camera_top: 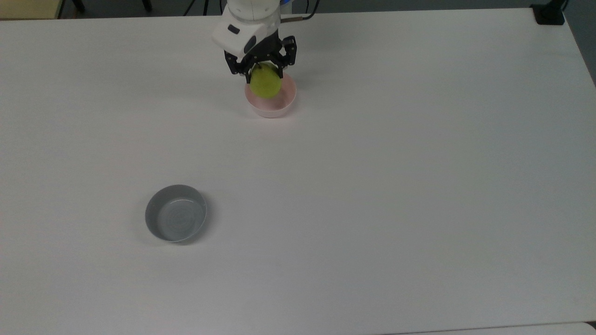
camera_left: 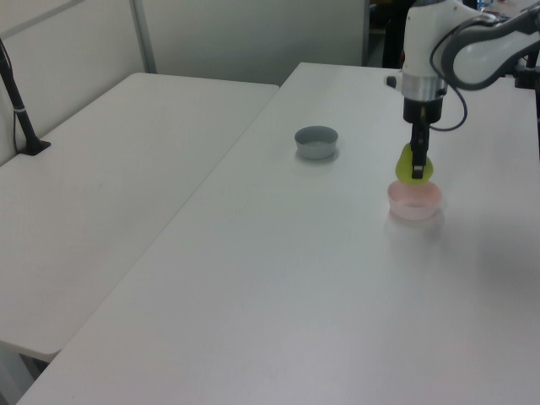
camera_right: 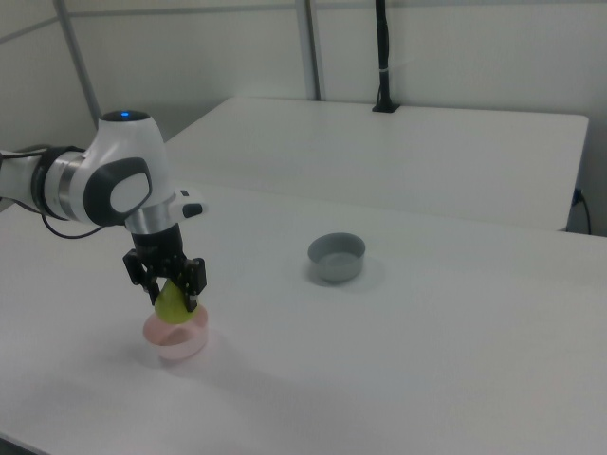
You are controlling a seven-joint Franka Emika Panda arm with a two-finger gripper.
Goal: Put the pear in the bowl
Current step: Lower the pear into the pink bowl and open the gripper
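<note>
We hold the pear (camera_top: 265,83) between the two fingers of the gripper (camera_top: 264,73), which are closed on its wide lower part, so the fingertips reach nearly to its bottom. We think this is a good way to carry it, because the wide bottom will meet the bowl first.

The pink bowl (camera_top: 278,106) stands directly below the gripper. In the top view the pear covers the part of the bowl's opening nearest the arm. In the left view the pear (camera_left: 414,164) hangs just over the rim of the bowl (camera_left: 414,203), and in the right view the pear (camera_right: 172,303) sits low over the bowl (camera_right: 175,341), with the gripper (camera_right: 171,281) pointing straight down. We cannot tell for sure if the fruit already touches the inside of the bowl or is a little above it.

The grey bowl (camera_top: 175,219) stands well apart from the gripper, on the same white table (camera_top: 419,186), and it is not the target.

In our judgement the carrying is almost finished. What remains is to lower a little, if needed, and to open the fingers. The pear seems a bit off the middle of the bowl, toward the arm, so it may roll against the wall when released.
</note>
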